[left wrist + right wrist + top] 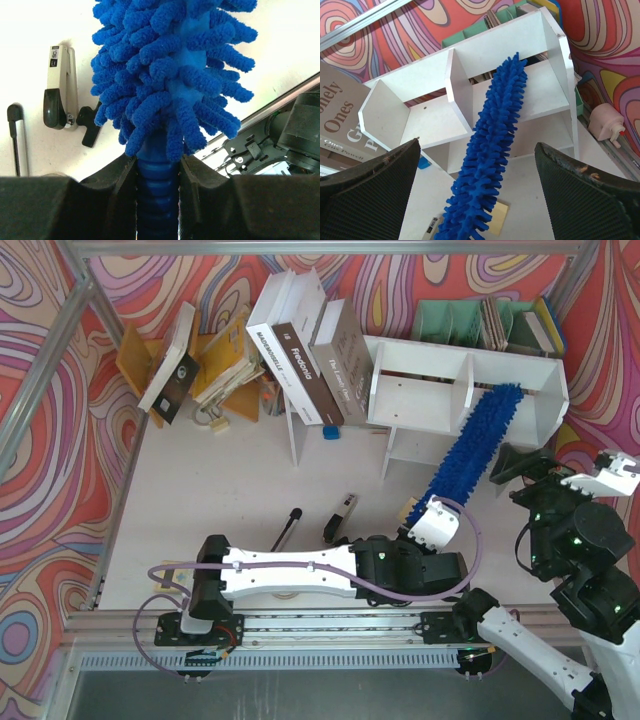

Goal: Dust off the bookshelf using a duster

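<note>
While the big books (300, 355) lean in a row just left of the bookshelf (420, 365), a grey-and-black stapler (340, 518) and a thin black tool (285, 530) lie on the table in front of the bookshelf's left end. Moving right, the left gripper (157, 170) sits out in front of the bookshelf, and it's clenched hard on the ribbed blue handle of the duster (478, 435). Both black fingers (125, 175) pinch that handle just below the fluffy head. From there the duster runs up on a diagonal towards the bookshelf and crosses the front edge of the middle board. Its shaggy tip is inside the upper compartment just right of the central divider. I cannot tell how firmly the strands press on the board. Behind the bookshelf's right half stands a pale green file organiser (450, 320). Off the bookshelf's right end is the right gripper (476, 145), jaws spread wide and holding nothing, well apart from the duster and facing the open front of the bookshelf.
</note>
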Action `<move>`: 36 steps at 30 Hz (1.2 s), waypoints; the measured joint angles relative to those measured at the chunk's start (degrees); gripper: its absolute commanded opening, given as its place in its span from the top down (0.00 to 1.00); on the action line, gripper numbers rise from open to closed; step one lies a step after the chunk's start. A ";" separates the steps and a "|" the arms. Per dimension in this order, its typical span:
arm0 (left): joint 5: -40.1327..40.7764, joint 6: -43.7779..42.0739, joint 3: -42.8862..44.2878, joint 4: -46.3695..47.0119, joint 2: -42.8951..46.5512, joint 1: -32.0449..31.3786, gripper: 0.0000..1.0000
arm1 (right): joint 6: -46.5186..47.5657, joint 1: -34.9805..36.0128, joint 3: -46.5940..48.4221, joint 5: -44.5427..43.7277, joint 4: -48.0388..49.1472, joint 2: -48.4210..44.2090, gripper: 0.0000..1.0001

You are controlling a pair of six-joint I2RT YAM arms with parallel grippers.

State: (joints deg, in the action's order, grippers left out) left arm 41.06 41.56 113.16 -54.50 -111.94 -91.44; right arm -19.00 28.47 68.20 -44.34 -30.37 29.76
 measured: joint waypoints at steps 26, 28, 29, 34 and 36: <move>-3.85 -6.01 -0.48 5.11 -2.67 1.38 1.00 | -0.96 0.00 -2.03 -0.46 -0.37 -0.35 0.16; -2.29 -4.61 -3.52 5.14 -0.90 1.44 1.00 | -0.96 0.00 -2.29 -0.66 -0.39 -0.76 0.16; -1.55 -3.78 -4.46 4.85 -0.13 1.46 1.00 | -0.98 0.02 -2.45 -0.70 -0.39 -0.90 0.16; 0.46 -0.90 -5.64 4.55 2.36 1.64 1.00 | -1.14 0.00 -3.30 -0.70 -0.39 -1.07 0.16; 0.33 -0.74 -5.27 4.46 2.29 1.66 1.00 | -1.42 0.00 -3.56 -0.68 -0.37 -1.07 0.16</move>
State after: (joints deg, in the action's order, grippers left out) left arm 41.39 40.82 107.90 -50.04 -109.65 -89.78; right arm -20.43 28.47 64.64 -45.01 -30.74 28.69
